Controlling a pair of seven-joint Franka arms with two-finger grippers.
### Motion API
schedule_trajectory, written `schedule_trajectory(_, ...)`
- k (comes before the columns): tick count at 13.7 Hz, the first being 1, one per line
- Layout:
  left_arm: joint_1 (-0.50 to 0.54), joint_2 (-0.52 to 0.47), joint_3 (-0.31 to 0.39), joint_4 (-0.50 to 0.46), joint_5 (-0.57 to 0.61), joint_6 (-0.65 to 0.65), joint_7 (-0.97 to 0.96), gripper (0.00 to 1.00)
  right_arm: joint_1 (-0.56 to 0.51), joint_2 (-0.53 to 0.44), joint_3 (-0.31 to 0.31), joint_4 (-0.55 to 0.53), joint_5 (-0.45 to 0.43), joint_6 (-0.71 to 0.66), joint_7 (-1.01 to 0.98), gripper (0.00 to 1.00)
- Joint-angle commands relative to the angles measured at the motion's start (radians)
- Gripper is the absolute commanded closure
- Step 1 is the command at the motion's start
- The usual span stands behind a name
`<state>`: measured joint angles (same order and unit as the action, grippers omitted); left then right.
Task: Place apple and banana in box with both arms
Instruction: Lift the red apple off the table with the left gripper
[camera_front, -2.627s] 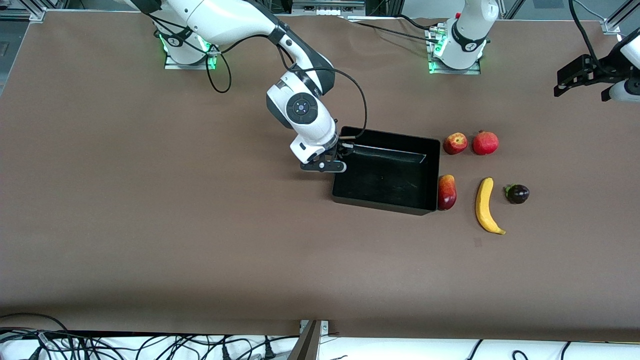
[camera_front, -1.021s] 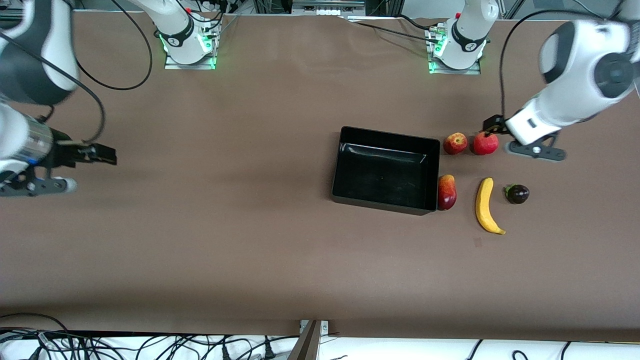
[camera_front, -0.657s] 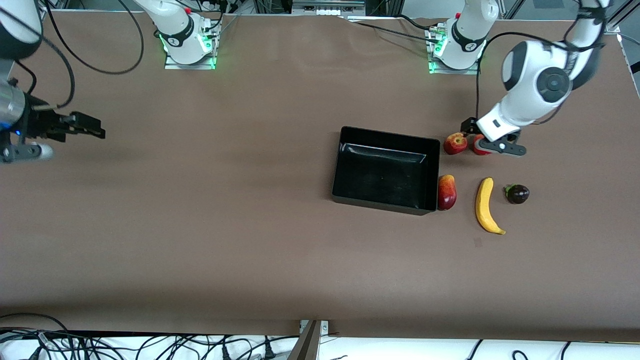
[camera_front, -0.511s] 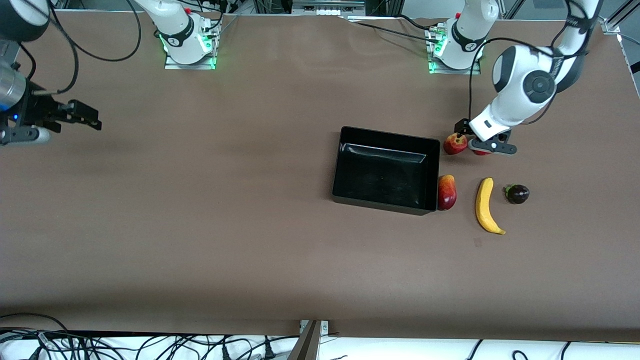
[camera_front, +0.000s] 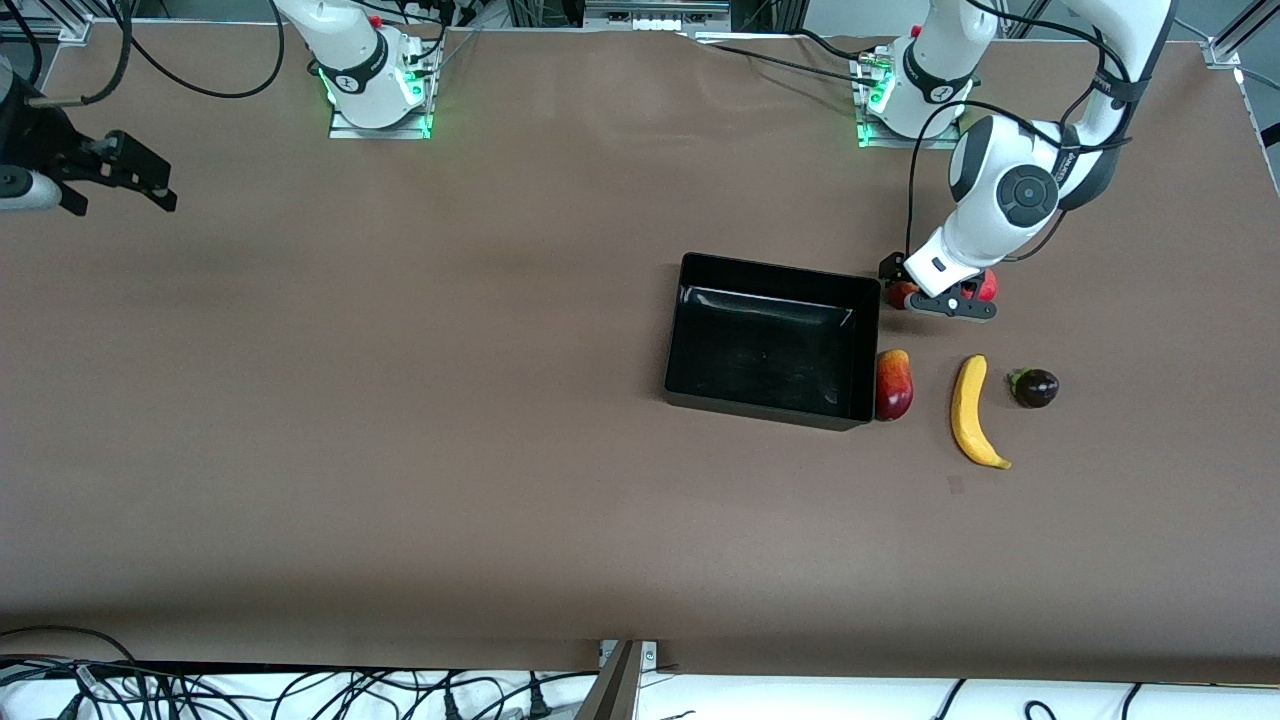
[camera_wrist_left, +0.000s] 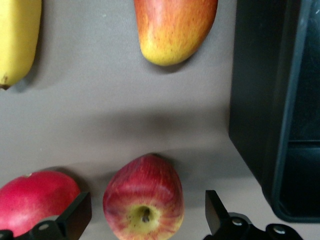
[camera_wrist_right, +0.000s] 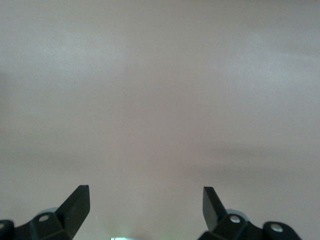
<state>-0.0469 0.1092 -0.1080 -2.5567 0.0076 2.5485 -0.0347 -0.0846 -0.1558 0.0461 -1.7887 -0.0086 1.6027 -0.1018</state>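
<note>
Between left jaws (wrist view): apple (camera_wrist_left: 144, 200)

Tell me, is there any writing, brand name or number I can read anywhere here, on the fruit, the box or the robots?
No text can be read in these pictures.
The left arm has small dark marks on its white casing, too small to read.
The apple, banana and box carry no label or sticker.
</note>
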Motion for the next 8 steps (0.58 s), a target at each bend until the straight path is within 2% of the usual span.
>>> schedule_trajectory(1, -0.002, 0.062, 0.001, 0.019, 0.028, 0.053, -0.016, 0.0, 0.017, 0.038, -0.048, 0.018, -0.005, -0.062, 0.007, 0.0)
schedule_trajectory(8, 0.007, 0.072, 0.002, 0.019, 0.054, 0.026, 0.022, 0.0, 0.023, 0.039, -0.042, 0.048, -0.013, -0.149, 0.014, 0.0)
